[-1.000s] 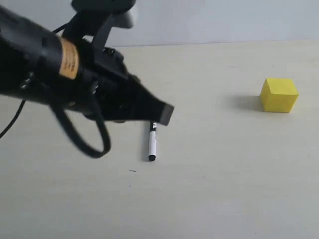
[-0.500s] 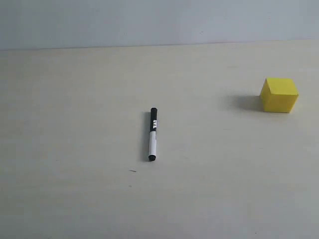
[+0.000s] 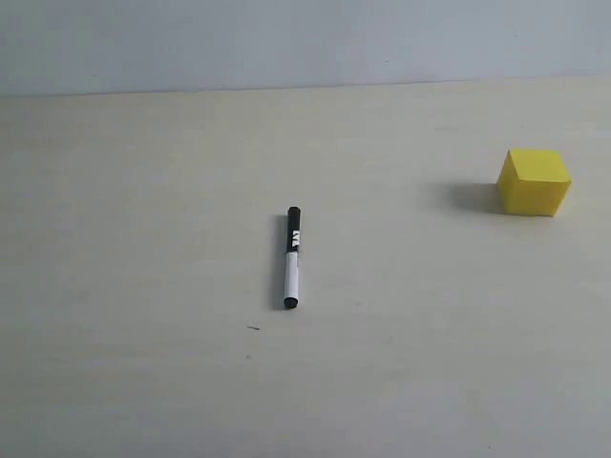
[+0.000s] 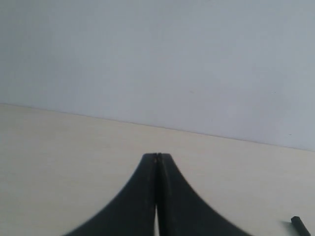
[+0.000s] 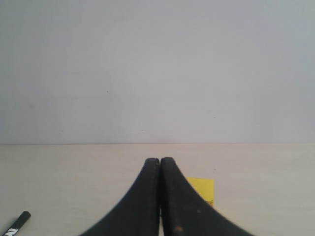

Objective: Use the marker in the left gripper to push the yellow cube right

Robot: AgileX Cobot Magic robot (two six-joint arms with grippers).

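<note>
The marker (image 3: 292, 258) lies loose on the table near the middle, black cap pointing away, white barrel end nearest. The yellow cube (image 3: 534, 181) rests far off at the right, well apart from the marker. Neither arm shows in the exterior view. In the left wrist view my left gripper (image 4: 157, 157) is shut with nothing between its jaws, and the marker's black tip (image 4: 299, 225) peeks in at a corner. My right gripper (image 5: 160, 161) is shut and empty too; the yellow cube (image 5: 202, 189) sits partly hidden behind it, and the marker's end (image 5: 15, 224) shows at the edge.
The pale beige table (image 3: 143, 363) runs back to a plain grey-white wall (image 3: 286, 38). A tiny dark speck (image 3: 253, 328) lies in front of the marker.
One second ago the left arm hung over the marker's cap end. It has since pulled out of the exterior view, leaving the marker lying where it was. The cube has not moved.
</note>
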